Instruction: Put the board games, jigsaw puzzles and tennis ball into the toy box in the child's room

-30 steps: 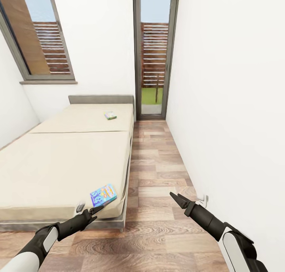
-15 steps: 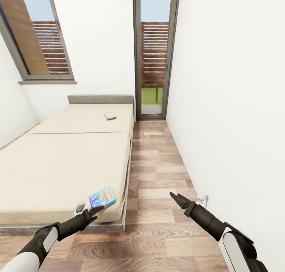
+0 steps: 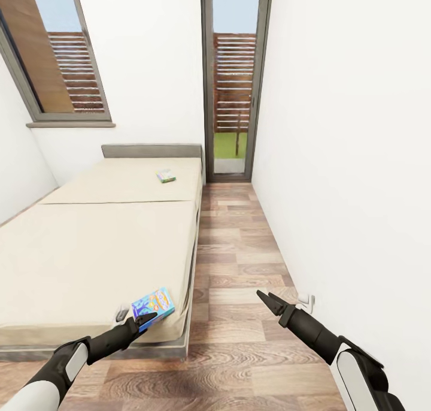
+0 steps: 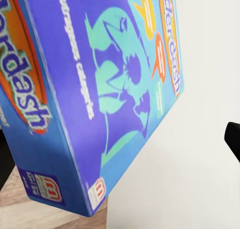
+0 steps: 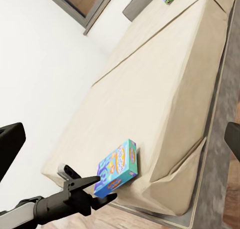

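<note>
Blue board game (image 3: 153, 306) lies flat on the bed (image 3: 90, 249), at the near corner of the mattress by the foot end, on the side toward the floor aisle. Left claw (image 3: 143, 320) is right at its near edge; from the head view the tips overlap the box's lower edge, but whether they touch it or just hover I cannot tell. In the right wrist view the left claw (image 5: 92, 184) has one finger above and one below, spread apart, with the blue box's near corner between them, so it reads as wide and empty, not clamped on anything. Left wrist view shows the box face (image 4: 100, 99) very close, its corner hanging past the mattress edge over wood floor.

Key relation: the box lies ahead of the left claw and slightly toward the robot's right, long axis running diagonally across the mattress corner, near short edge facing the claw. Left arm is clearly nearer. Right claw (image 3: 266, 299) hangs over the wood floor (image 3: 239, 255) well apart from the bed, fingers parted a little, empty.

Second board game (image 3: 166, 175), white-and-green, sits far up the bed near the headboard (image 3: 151, 150), well out of reach of either arm from here.

Likely next: left claw advances onto the box's near edge and closes.
</note>
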